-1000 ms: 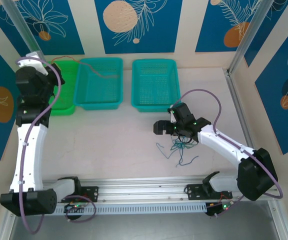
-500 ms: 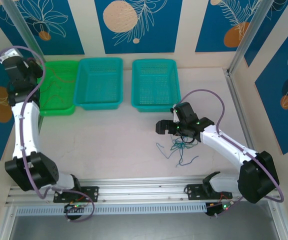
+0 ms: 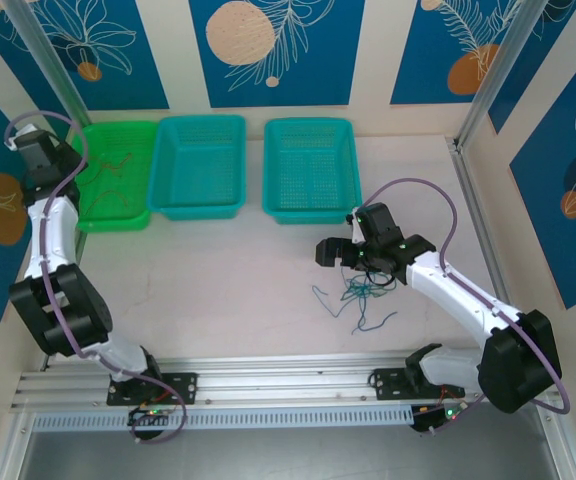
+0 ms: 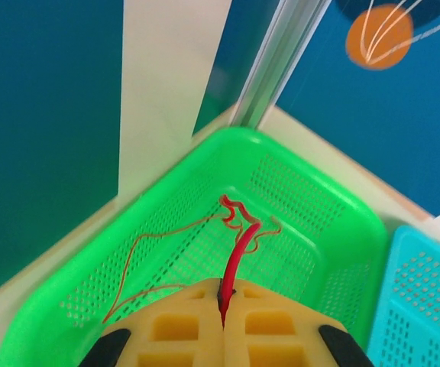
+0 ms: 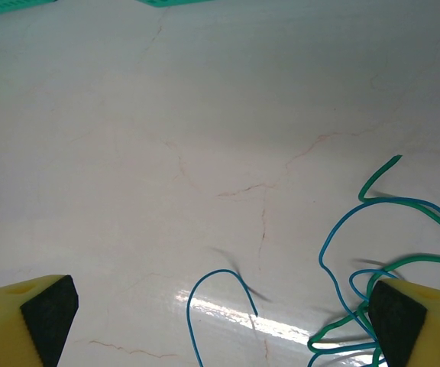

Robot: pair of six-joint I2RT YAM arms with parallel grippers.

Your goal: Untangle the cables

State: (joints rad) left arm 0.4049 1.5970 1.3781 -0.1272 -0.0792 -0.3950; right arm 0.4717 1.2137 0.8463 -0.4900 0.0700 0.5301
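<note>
The loose tangle of cables (image 3: 360, 293), green, blue and dark strands, lies on the pale tabletop (image 3: 218, 270) in front of the right-hand teal basket (image 3: 311, 170); a few blue ends trail from it toward the near rail (image 3: 288, 375). The right jaws hang at the far edge of this tangle and stand spread wide, holding nothing; in the right wrist view their yellow pads (image 5: 10, 313) sit at the two lower corners, well apart; the green and blue loops (image 5: 394, 200) lie on the tabletop between them, crowded toward the right-hand pad; a single blue arc (image 5: 216, 273) curls nearer the middle; whether any strand touches that pad I cannot tell.

One red cable (image 4: 237, 256) is well apart from the rest; the left jaws are pressed together on it; it comes out of the seam where their pads (image 4: 174, 329) meet and kinks above the floor of the green basket (image 4: 334, 200); thinner red-brown curls run on from it across the mesh; this basket stands at the far left corner, just beside the middle teal basket (image 3: 200, 165).
</note>
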